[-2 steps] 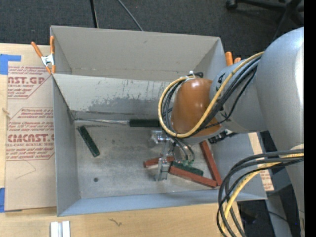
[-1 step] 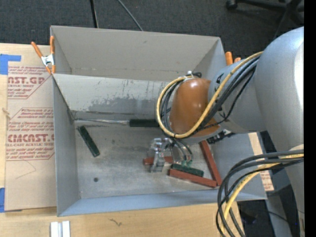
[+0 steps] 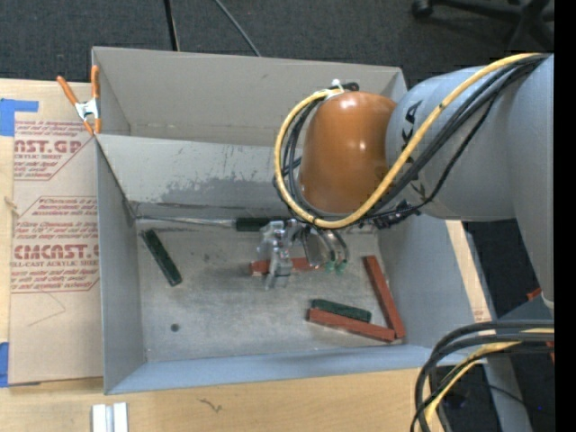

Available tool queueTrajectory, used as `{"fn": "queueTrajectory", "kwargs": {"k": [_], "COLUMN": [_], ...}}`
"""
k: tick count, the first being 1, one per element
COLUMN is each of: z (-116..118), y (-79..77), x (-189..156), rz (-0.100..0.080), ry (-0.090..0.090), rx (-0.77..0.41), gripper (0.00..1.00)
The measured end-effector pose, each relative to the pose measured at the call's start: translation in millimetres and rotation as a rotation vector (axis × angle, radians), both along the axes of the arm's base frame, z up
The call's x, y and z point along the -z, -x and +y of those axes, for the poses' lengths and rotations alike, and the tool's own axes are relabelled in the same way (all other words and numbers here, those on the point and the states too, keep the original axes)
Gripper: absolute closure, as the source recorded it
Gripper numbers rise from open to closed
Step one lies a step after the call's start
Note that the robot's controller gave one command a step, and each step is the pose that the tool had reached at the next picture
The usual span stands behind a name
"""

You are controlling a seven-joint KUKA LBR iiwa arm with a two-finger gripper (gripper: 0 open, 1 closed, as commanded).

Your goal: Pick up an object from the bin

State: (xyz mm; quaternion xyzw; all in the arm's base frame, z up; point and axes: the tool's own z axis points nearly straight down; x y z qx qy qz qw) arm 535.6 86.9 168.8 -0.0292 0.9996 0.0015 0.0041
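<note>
My gripper (image 3: 277,264) is low in the middle of the bin, its metal fingers pointing down at the floor. A small red-brown piece (image 3: 260,267) lies right at the fingertips, touching or just beside them; whether the fingers are round it I cannot tell. A dark green stick (image 3: 251,225) lies just behind the gripper near the back wall. To the right of the gripper a long red-brown bar (image 3: 383,296) lies on the floor.
A dark green bar (image 3: 162,256) lies at the left of the bin floor. At the front right a dark green strip (image 3: 342,310) lies just behind another red-brown bar (image 3: 351,325). The arm with its orange cover and cables overhangs the bin's right half.
</note>
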Motion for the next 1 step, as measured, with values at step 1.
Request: {"fn": "queueTrajectory", "kwargs": {"k": [1], "z": [3.8], "y": [28.3], "x": [-60.5], "rz": [0.002], "ry": [0.001], "rx": [0.028], "gripper": [1.0]}}
